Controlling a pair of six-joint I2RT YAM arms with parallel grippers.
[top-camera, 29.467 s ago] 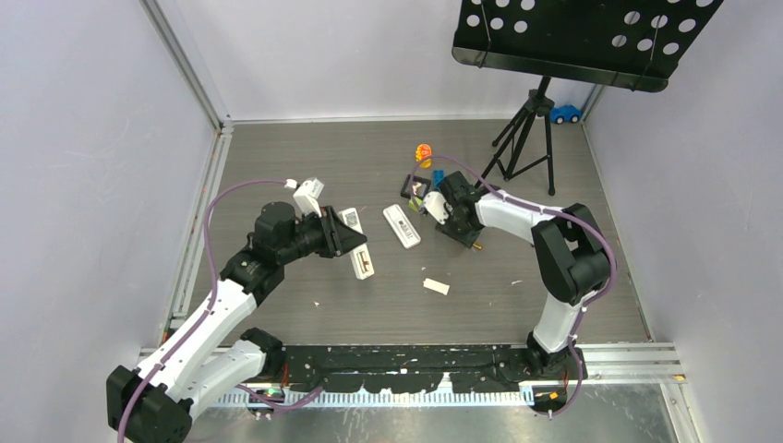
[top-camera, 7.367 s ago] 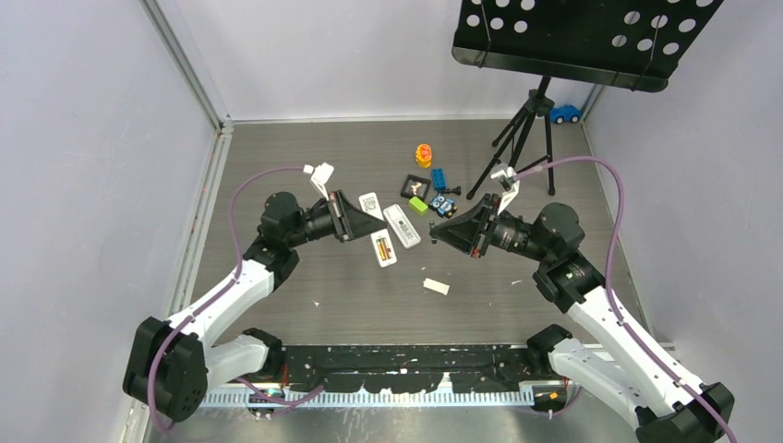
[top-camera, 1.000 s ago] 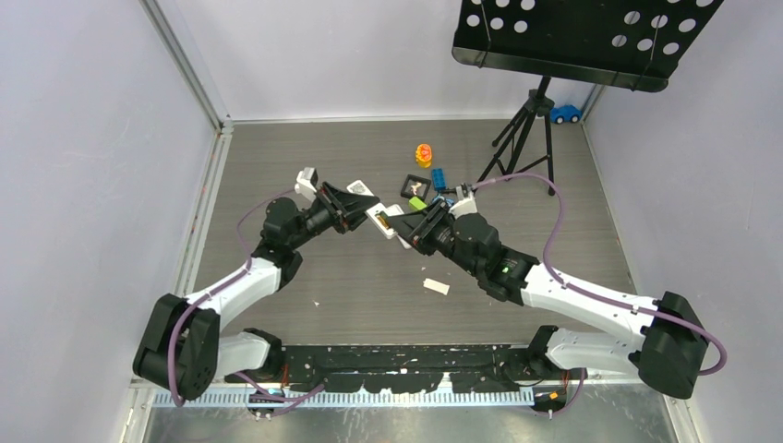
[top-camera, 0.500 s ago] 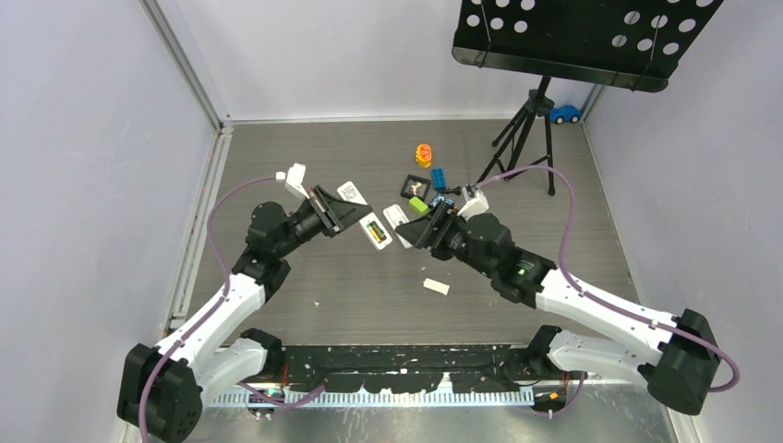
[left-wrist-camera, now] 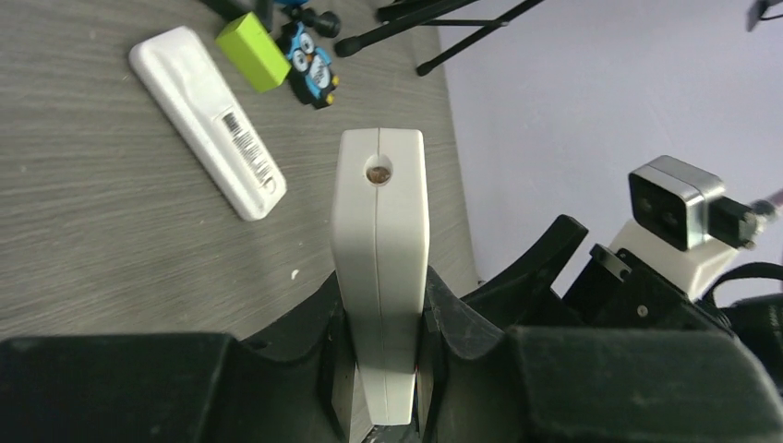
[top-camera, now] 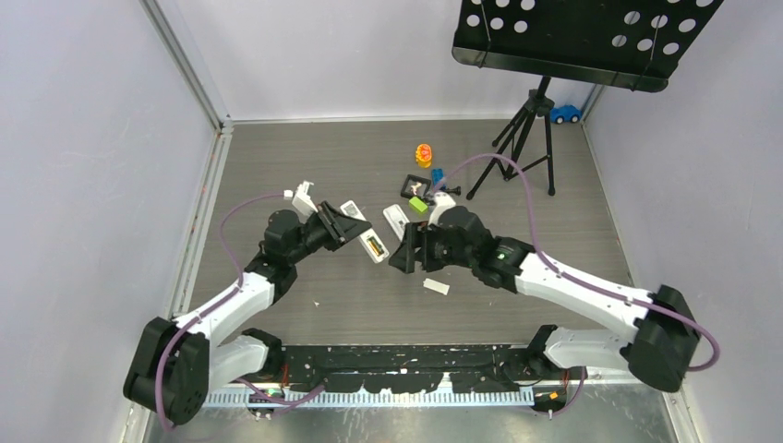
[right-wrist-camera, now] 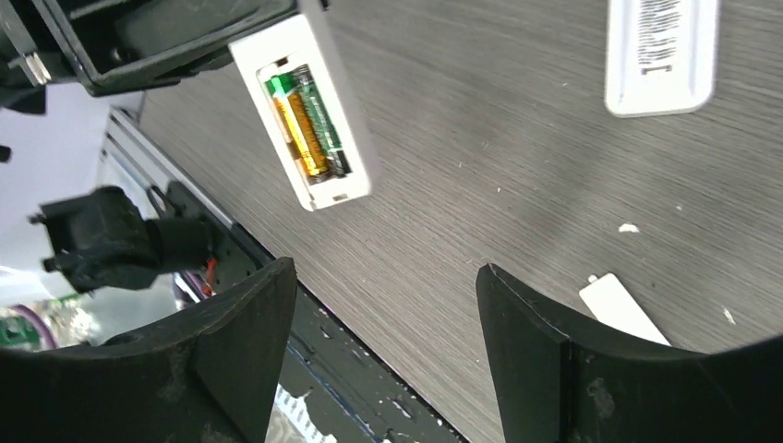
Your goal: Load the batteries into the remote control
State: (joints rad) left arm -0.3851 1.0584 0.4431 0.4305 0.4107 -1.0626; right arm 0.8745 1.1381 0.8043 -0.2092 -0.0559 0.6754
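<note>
The remote control [top-camera: 349, 210] hangs above the table with my left gripper [top-camera: 355, 231] shut on it. In the left wrist view the remote control [left-wrist-camera: 380, 212] is edge-on, clamped between both fingers of that gripper [left-wrist-camera: 380, 291]. The right wrist view shows the remote control [right-wrist-camera: 277, 41] from the back with its recess uncovered. Two batteries [right-wrist-camera: 305, 125], green and gold, lie side by side in the recess. My right gripper [top-camera: 404, 251] stands open just right of the remote, and nothing is between the jaws of the right gripper [right-wrist-camera: 383, 277].
A small white battery cover [top-camera: 436, 287] lies on the table near the right gripper. A slim white remote [top-camera: 397, 220] lies face down to the right of the held one. Small toys [top-camera: 420, 189] cluster further back. A tripod stand [top-camera: 526, 129] stands at the back right.
My right gripper has opened wide and risen, moving left toward the remote. The left gripper has brought the remote slightly nearer, still shut on it.
</note>
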